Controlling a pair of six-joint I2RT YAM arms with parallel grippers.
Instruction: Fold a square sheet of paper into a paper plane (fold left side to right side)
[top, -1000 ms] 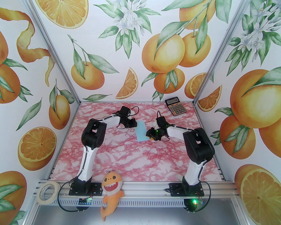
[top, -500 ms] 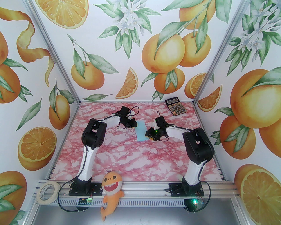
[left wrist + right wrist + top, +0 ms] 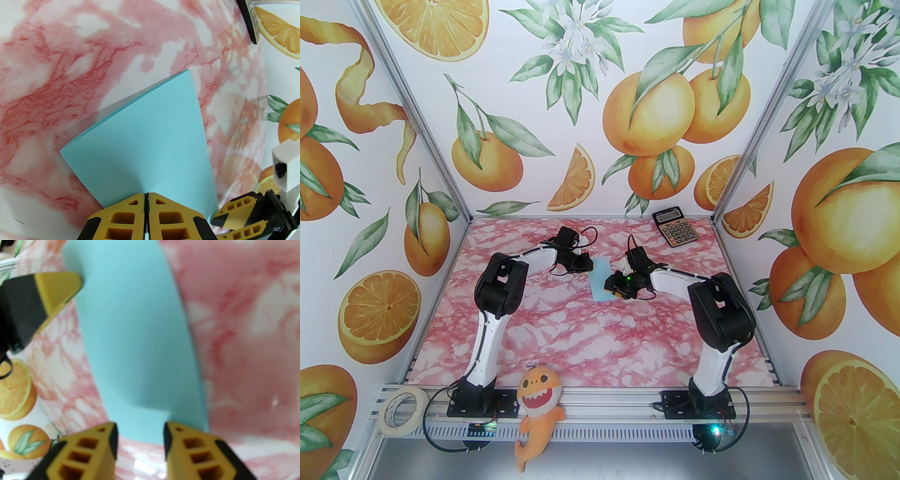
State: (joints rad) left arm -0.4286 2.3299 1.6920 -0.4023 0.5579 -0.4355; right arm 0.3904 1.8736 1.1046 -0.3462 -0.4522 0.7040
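The square sheet of paper [image 3: 599, 280] lies on the pink marble table [image 3: 581, 337] as a narrow pale-blue rectangle, folded in half. My left gripper [image 3: 587, 266] is shut, and its fingertips [image 3: 147, 199] rest on the paper [image 3: 150, 140] at its left edge. My right gripper [image 3: 609, 288] stands open low over the paper's near right part. In the right wrist view the gripper [image 3: 140, 434] straddles the edge of the blurred paper [image 3: 136, 333], and a left fingertip [image 3: 56, 286] touches the far edge.
A black-and-gold calculator [image 3: 675, 228] lies at the back right corner. A roll of tape [image 3: 401, 411] and an orange plush shark [image 3: 538, 403] sit on the front rail by the arm bases.
My right gripper has slid a little to the left, onto the paper's right edge, and its jaws have opened slightly. The left arm and the paper stay put.
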